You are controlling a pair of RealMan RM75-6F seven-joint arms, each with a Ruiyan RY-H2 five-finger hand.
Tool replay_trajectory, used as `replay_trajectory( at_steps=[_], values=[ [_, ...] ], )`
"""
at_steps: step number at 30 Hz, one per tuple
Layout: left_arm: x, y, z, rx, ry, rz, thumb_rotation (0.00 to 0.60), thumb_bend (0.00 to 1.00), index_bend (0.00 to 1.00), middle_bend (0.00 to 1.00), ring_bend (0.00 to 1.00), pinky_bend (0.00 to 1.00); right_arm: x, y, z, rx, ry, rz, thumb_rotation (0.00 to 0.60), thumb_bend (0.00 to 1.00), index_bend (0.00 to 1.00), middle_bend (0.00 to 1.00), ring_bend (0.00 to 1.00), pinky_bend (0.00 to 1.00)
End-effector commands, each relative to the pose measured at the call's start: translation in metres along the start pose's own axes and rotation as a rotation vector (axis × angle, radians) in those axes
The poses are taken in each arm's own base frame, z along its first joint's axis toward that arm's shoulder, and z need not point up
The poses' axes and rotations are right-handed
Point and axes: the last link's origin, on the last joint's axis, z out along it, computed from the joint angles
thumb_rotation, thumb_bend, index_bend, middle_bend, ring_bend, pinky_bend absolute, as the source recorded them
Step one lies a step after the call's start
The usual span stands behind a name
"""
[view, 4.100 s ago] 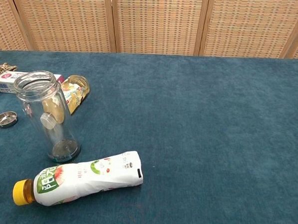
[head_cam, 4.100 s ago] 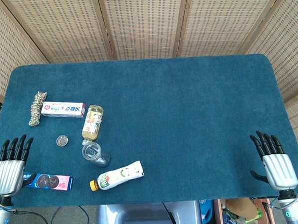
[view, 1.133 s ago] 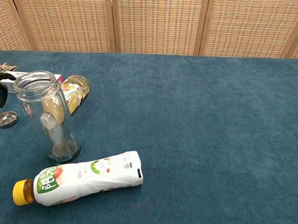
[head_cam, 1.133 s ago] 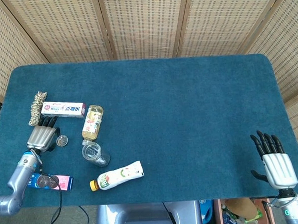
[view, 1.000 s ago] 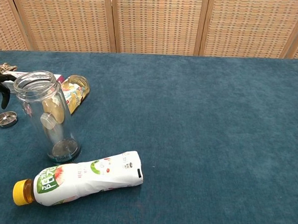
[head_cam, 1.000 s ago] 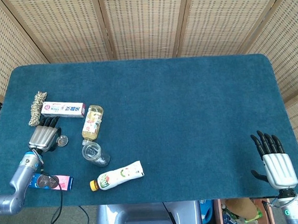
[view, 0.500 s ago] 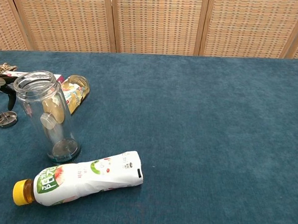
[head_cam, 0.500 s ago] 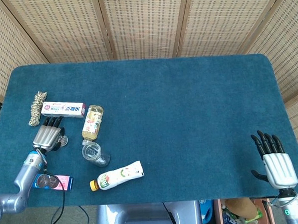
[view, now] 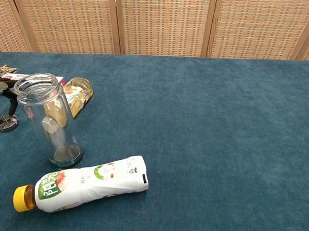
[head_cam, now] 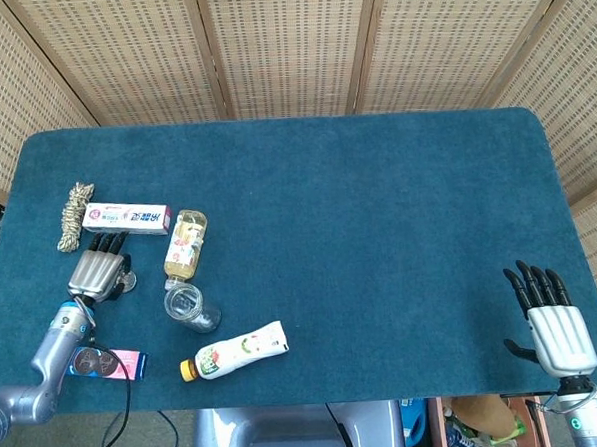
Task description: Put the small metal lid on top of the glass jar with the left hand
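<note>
Gleaming round small metal lid [view: 8, 122]

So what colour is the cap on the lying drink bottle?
Yellow cap, clearest in the chest view.

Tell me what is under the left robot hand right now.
The small round metal lid lies on the blue cloth beneath the left robot hand, whose fingers come down around it. Whether they actually grip it is hidden.

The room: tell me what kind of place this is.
Probably a staged robot test setup, not a home: a blue felt-covered table fenced by woven folding screens, with unrelated items scattered on it, such as a toothpaste box and a rope bundle.
</note>
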Motion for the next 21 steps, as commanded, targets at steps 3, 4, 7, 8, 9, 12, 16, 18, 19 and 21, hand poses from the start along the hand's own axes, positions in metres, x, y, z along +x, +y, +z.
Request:
replay_trajectory(
  at_steps=[3,4,7,8,9,12,16,18,19,21],
  values=[
    [-0.0017,0.002,0.0005,-0.005,0.006,-0.001,0.6,0.38,0.5,0.0,0.0,0.0,0.0,-0.0004,0.0,0.002,0.0,-0.001,0.6,0.02,0.0,0.0,0.0,0.03],
    [-0.002,0.0022,0.0006,-0.005,0.007,-0.001,0.6,0.38,0.51,0.0,0.0,0.0,0.0,-0.0004,-0.0001,0.002,0.0,-0.001,0.6,0.02,0.0,0.0,0.0,0.03],
    [-0.003,0.0032,0.0011,-0.007,0.011,-0.002,0.6,0.38,0.52,0.0,0.0,0.0,0.0002,-0.0001,-0.0001,0.001,0.001,-0.001,0.6,0.02,0.0,0.0,0.0,0.03],
    [-0.0031,0.0032,0.0012,-0.007,0.011,-0.001,0.6,0.38,0.52,0.0,0.0,0.0,0.0002,0.0,-0.0001,0.0,0.001,0.0,0.6,0.02,0.0,0.0,0.0,0.03],
    [-0.0035,0.0033,0.0014,-0.007,0.01,0.0,0.6,0.38,0.52,0.0,0.0,0.0,0.0003,0.0001,-0.0002,0.0,0.001,0.0,0.6,0.02,0.0,0.0,0.0,0.03],
    [-0.0044,0.0031,0.002,-0.006,0.009,0.002,0.6,0.38,0.53,0.0,0.0,0.0,0.0005,0.0003,-0.0002,0.0,0.001,0.0,0.6,0.02,0.0,0.0,0.0,0.03],
    [-0.0055,0.0026,0.0025,-0.004,0.01,0.004,0.6,0.4,0.54,0.0,0.0,0.0,0.0002,0.0001,-0.0001,0.001,0.0,-0.001,0.6,0.02,0.0,0.0,0.0,0.03],
    [-0.006,0.002,0.0027,-0.002,0.009,0.004,0.6,0.41,0.55,0.0,0.0,0.0,0.0001,-0.0003,-0.0001,0.001,0.0,-0.001,0.6,0.02,0.0,0.0,0.0,0.03],
    [-0.0062,0.0016,0.0027,-0.001,0.009,0.006,0.6,0.41,0.55,0.0,0.0,0.0,0.0001,-0.0003,-0.0001,0.001,-0.001,-0.001,0.6,0.02,0.0,0.0,0.0,0.03],
    [-0.0066,0.0006,0.003,0.003,0.01,0.007,0.6,0.41,0.56,0.0,0.0,0.0,0.0,0.0,-0.0004,-0.001,-0.001,-0.002,0.6,0.02,0.0,0.0,0.0,0.03]
  ],
)
